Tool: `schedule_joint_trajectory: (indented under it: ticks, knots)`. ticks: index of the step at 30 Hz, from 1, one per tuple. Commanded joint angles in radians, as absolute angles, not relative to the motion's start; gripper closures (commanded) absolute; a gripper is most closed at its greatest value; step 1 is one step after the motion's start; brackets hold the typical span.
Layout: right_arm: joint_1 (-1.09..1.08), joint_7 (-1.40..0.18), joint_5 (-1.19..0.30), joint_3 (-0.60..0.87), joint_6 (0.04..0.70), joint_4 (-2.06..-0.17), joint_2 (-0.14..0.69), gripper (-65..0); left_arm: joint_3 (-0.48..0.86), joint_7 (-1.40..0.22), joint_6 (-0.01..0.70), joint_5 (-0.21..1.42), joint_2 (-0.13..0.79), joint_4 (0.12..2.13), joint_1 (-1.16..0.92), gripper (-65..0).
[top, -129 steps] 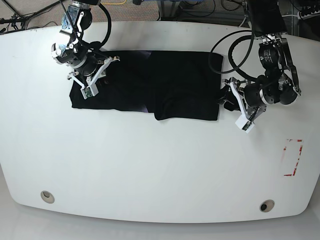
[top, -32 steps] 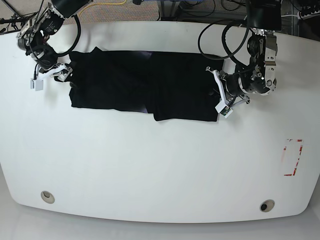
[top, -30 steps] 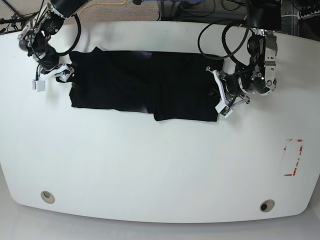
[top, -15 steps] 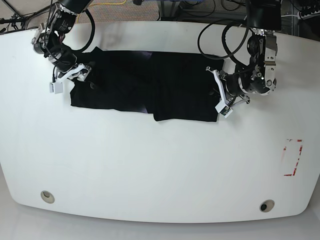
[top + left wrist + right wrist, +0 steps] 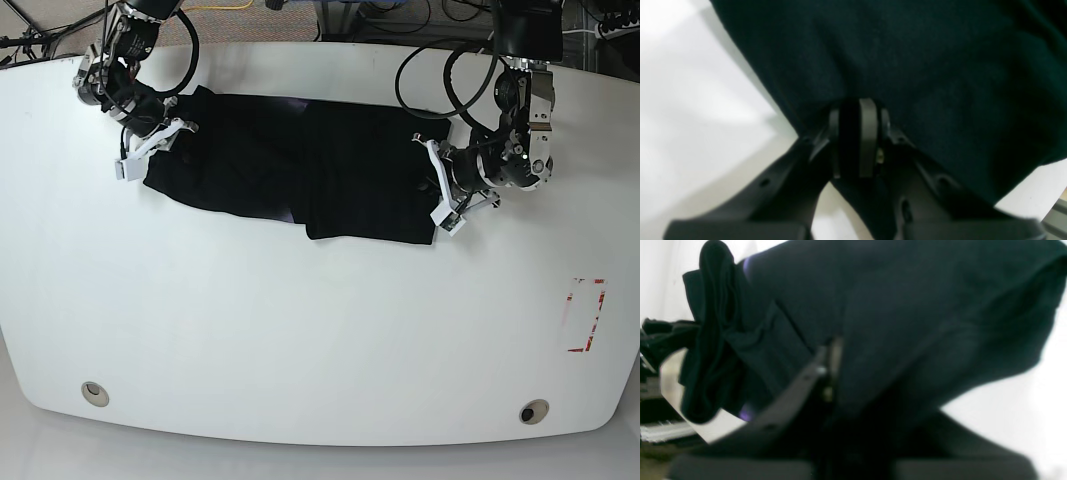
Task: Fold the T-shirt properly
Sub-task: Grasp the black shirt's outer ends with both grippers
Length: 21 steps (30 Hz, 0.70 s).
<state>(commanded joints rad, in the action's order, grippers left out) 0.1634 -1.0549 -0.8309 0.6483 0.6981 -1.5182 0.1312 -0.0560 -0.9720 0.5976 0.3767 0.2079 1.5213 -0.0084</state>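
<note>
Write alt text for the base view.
A black T-shirt lies partly folded at the far side of a white table. The right hand grips its left end, and the left hand grips its right edge.

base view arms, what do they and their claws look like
Both arms are black, built from rounded cylindrical joint housings, with looped black cables running along them. The left claw and right claw have white bracket-like fingers; a small white block sits at the right one's outer tip. Close up, the left wrist view shows dark grey finger pads.
</note>
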Motion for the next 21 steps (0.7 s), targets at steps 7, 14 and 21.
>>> schedule_joint_trajectory:
  ticks: [7, 14, 21]
  knots:
    - [0.188, -1.049, -0.76, 0.596, 0.61, -1.705, 0.168, 0.0, -0.176, -0.972, 0.598, 0.337, 0.22, 1.494, 0.001, -6.2]
    - [0.222, -1.047, -0.593, 0.495, 0.584, -1.919, 0.166, 0.0, -0.217, -0.969, 0.598, 0.199, 0.14, 1.422, 0.041, -6.2]
    - [0.219, -1.047, -0.492, 0.375, 0.582, -2.015, 0.163, 0.0, -0.217, -0.964, 0.598, 0.065, 0.044, 1.345, 0.085, -6.2]
